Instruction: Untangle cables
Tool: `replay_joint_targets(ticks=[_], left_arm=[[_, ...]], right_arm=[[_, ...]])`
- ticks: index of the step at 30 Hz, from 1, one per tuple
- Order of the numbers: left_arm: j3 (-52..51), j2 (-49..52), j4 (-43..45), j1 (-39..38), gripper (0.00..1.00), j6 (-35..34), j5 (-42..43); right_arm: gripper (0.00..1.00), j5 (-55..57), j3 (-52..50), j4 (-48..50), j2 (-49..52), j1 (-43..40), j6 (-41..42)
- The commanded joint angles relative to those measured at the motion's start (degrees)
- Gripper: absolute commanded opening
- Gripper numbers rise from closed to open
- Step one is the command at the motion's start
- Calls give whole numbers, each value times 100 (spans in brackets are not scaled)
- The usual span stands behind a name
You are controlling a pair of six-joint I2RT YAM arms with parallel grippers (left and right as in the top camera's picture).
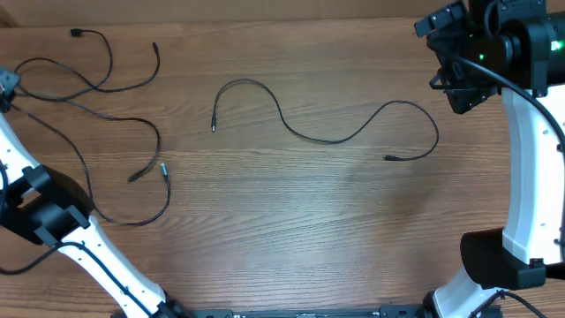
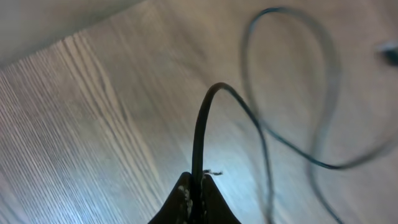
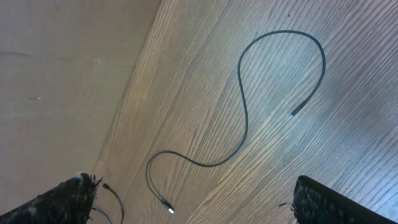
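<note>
Left pincer (image 2: 196, 198), right at the lens, is clamped on one thin black cable (image 2: 200, 124), I guess to lay it down by the tangle of cables (image 1: 115, 132) at the left of the bench (image 1: 309, 238); my right pincer (image 3: 196, 199) hangs wide open, empty, near the lone cable (image 1: 327, 139) mid-bench, nothing blocking it.

- lone cable (image 1: 318, 139): one, lying apart from the rest.
- tangled cables (image 1: 106, 117), left side: at least two; exact count unreadable where they cross.
- plug ends (image 1: 155, 46) in that tangle: four visible.
- tools: two, namely left tool (image 2: 196, 190) and right tool (image 3: 196, 202).
- wooden surface (image 1: 309, 238): one.
</note>
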Motion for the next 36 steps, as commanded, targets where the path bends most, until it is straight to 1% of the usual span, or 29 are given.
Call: replay_joint_targets(ticks=[1,2,4,5,6,7,9,12,13,15,17,18,19,20,21,24,26,27,29,33,34,36], left_arm=[[-20,424,-76,328,8,109,-195],[-20,498,-116,376,15,109,-195],[-20,658,-262,474,37,109,-190],[-20,702,-352,511,45,109,-188],[-20,758,-444,551,51,109,-190],[-20,802,-535,588,54,109,-179],[-20,820,-684,640,54,111,-101],[0,765,-868,682,49,114,61],[2,717,-938,682,49,157,197],[4,625,-1169,680,50,452,807],[2,599,-1460,680,50,538,1427],[-2,601,-1681,664,52,535,1711],[-50,625,-2026,614,59,542,1963],[-79,636,-2197,584,68,546,1963],[-146,638,-2302,542,68,584,1904],[-433,638,-2321,396,69,874,1884],[-656,638,-2212,295,63,1047,1941],[-758,638,-2162,238,63,1290,2076],[-938,638,-2035,101,64,1880,2516],[-1176,638,-1755,-247,68,2741,3211],[-1191,638,-1694,-341,69,2859,3268],[-1191,638,-1528,-553,68,2876,3265]], right_arm=[[100,76,20,9,-188,4,-70],[100,76,20,9,-188,4,-70],[100,76,20,9,-188,4,-70],[100,76,20,9,-188,4,-70],[100,76,20,9,-188,4,-70],[100,76,20,9,-188,4,-70],[100,74,20,9,-188,7,-116],[100,68,20,9,-188,7,-282],[100,50,20,9,-188,7,-330],[100,-13,20,9,-188,7,-470],[100,-61,20,9,-188,7,-608],[100,-61,20,9,-188,7,-629],[100,-98,20,9,-188,7,-734],[100,-103,20,9,-188,7,-758],[100,-105,20,9,-188,7,-800],[100,-138,20,9,-188,7,-863],[100,-232,20,9,-188,7,-885],[100,-258,20,9,-188,7,-890],[100,-319,20,9,-188,7,-929],[100,-339,20,9,-188,7,-1036],[100,-339,20,9,-188,7,-1036],[100,-339,20,9,-188,11,-1034]])
